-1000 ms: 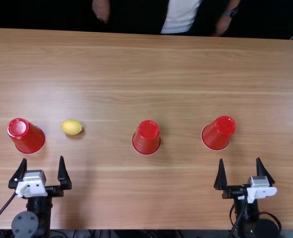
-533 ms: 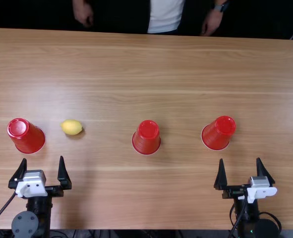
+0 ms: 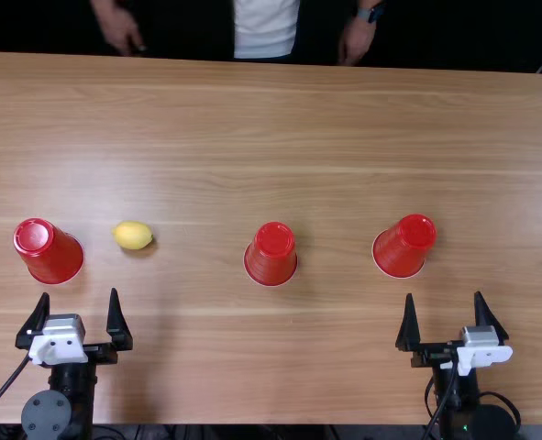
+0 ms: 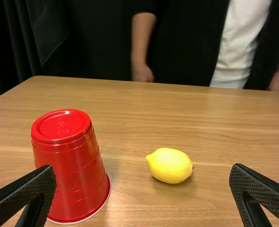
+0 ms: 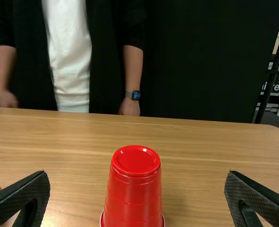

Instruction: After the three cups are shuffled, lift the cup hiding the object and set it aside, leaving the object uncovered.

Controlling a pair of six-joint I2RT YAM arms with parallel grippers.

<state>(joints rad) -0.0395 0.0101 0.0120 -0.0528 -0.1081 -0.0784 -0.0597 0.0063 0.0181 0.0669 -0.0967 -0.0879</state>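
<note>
Nothing on the tabletop (image 3: 271, 137) has moved in the last second. The cups, the fruit and both arms sit just where they were in the earlier views.

Three red cups stand mouth down in a loose row across the near half of the wood. The left cup (image 3: 48, 250) is out toward 9 o'clock, the middle cup (image 3: 271, 254) sits about centre, and the right cup (image 3: 403, 246) is off toward 3 o'clock, all well apart from one another. The lemon (image 3: 133, 236) lies bare on the wood, already uncovered. It is near the left cup at its 3 o'clock, not touching it, with the middle cup much farther off on its other side.

The left gripper (image 3: 78, 298) is parked by the near edge, at about 6 o'clock from the gap between the left cup and the lemon. Its two fingers are spread wide with nothing between them. From its wrist camera the cup and the lemon both lie ahead, between the finger lines.

The right gripper (image 3: 443, 298) is parked at about 5 o'clock from the right cup. It is likewise spread wide and empty, clear of the cup, which stands straight ahead of it.
</note>
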